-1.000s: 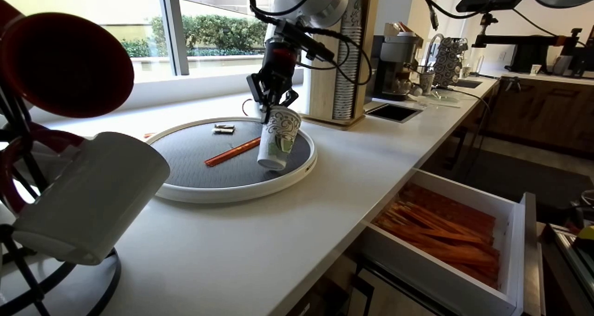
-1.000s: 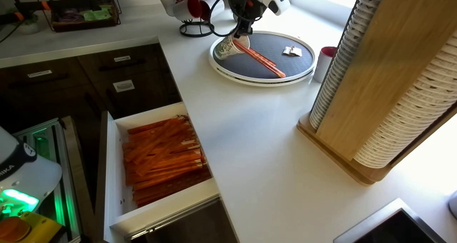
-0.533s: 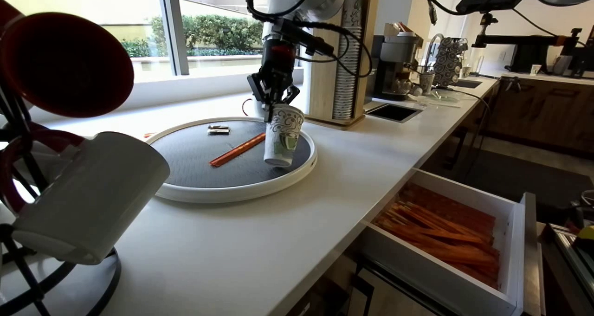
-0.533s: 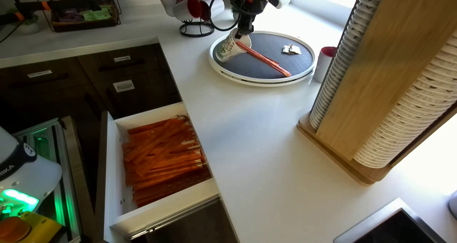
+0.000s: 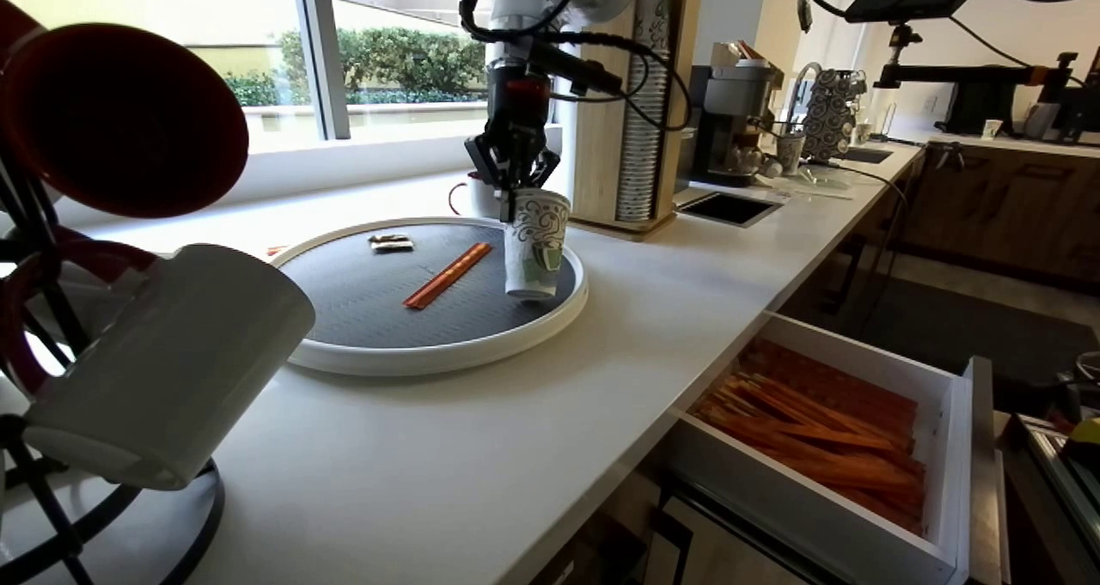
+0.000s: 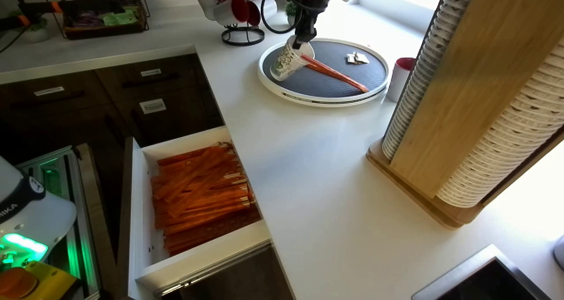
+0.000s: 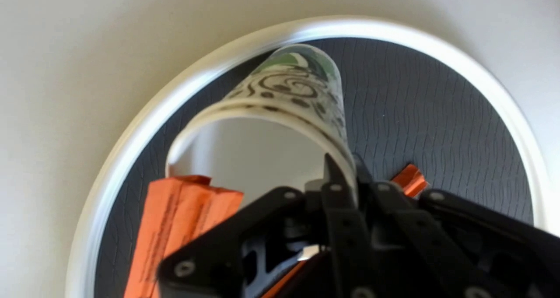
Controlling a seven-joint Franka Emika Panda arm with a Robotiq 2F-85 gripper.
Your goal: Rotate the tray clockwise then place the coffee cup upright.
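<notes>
Daylight fills the window [image 5: 320, 52] beside a white counter [image 5: 430, 456]. A drawer [image 5: 971, 465] juts out below; dark cabinets [image 5: 1023, 194] stand beyond.

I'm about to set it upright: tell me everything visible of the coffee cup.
The coffee cup looks like paper: white, with dark scrolls, a green motif toward its base and no handle visible. It leans, lidless, over the tray, near the edge; whether its base touches is unclear. The gripper pinches its rim from inside and outside.
</notes>
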